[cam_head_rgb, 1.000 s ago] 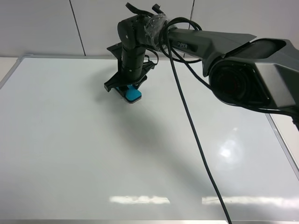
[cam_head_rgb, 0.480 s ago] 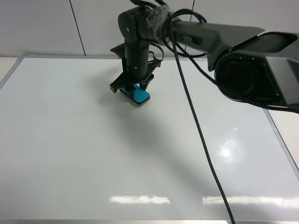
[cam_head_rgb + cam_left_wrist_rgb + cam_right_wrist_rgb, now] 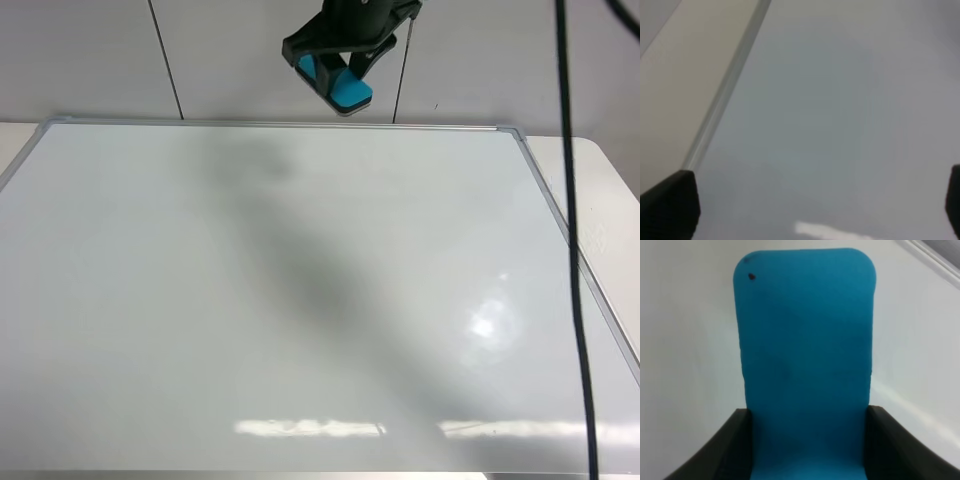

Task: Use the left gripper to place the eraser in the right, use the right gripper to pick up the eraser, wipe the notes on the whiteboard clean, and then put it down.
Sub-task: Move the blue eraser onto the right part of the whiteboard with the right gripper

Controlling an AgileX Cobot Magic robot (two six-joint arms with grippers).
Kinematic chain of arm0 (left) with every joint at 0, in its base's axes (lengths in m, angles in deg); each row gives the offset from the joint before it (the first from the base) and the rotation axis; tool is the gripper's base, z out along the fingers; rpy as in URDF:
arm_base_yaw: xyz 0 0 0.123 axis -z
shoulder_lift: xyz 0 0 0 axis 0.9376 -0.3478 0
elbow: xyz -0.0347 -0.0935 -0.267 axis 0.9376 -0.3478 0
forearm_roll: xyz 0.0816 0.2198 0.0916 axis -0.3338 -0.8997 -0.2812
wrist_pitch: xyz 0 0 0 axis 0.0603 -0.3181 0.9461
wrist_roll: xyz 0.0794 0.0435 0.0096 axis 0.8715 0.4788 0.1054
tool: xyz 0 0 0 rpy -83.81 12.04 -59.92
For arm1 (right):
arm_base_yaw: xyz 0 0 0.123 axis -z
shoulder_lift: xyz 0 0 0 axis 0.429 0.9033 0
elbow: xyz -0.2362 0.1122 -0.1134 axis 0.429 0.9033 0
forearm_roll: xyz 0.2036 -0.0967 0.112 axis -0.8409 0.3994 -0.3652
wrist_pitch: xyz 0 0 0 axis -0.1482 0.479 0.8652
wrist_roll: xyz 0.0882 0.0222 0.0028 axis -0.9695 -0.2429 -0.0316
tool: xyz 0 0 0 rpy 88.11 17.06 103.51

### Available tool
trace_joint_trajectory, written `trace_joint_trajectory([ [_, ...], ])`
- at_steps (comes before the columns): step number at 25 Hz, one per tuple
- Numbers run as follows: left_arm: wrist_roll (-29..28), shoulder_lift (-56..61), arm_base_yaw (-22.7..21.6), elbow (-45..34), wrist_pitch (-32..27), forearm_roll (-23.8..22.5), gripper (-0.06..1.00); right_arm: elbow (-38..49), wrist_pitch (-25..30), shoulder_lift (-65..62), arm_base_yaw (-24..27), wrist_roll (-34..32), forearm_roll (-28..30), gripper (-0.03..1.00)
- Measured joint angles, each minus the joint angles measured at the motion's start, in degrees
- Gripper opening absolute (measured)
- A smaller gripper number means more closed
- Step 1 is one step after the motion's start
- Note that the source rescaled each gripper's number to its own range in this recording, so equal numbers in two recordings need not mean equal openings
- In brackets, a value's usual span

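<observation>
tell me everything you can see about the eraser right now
The eraser is a small oblong teal-blue block with rounded corners and a thin dark underside. The right gripper is shut on it, a finger against each long side, holding it lifted clear of the whiteboard, above its far edge. The wrist view shows a small dark speck near one corner.

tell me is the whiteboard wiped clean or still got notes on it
Clean, as far as the views show: the whiteboard has only shadow and glare, no marker strokes. The right gripper holds the eraser lifted off the board, near its far edge.
</observation>
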Motion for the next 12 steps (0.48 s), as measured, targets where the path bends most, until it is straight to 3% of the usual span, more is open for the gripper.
trace_joint_trajectory([
  [6, 0.0, 0.0, 0.0, 0.0, 0.0, 0.0, 1.0, 24.04, -1.33, -14.57, 3.61, 0.18, -0.12, 0.0],
  [12, 0.0, 0.0, 0.0, 0.0, 0.0, 0.0, 1.0, 55.14, -15.02, -35.03, 15.07, -0.93, 0.08, 0.0],
])
